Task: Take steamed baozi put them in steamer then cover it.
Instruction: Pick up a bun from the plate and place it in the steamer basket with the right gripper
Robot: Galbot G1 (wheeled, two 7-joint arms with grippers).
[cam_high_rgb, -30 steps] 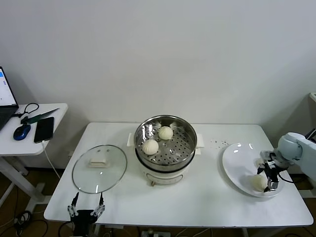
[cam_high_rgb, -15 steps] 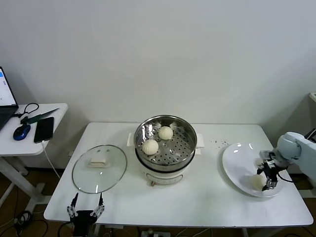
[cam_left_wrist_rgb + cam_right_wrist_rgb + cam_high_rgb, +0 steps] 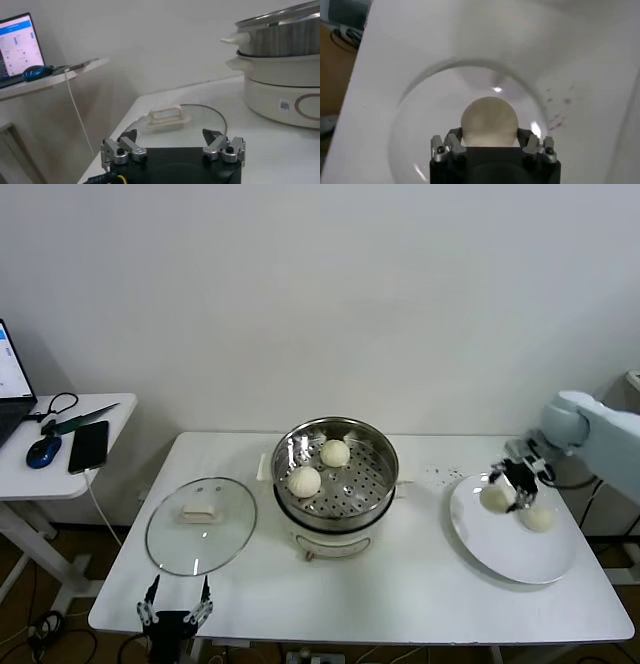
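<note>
A steamed baozi point(image 3: 496, 498) is pinched by the right tool point(image 3: 512, 484) above the plate point(image 3: 520, 556) near the bench's right edge; the left tool point(image 3: 175, 612) is spread wide at the front-left corner.

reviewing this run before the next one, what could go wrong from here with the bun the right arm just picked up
1. The right pincer holds a baozi only by its sides above the plate; the round dough could slip out on the way to the steamer.
2. Two buns already sit in the tray, so a careless drop could land on one.
3. One bun remains on the plate, right beside the held one, and might get nudged.
The left pincer waits open near the cover.
</note>
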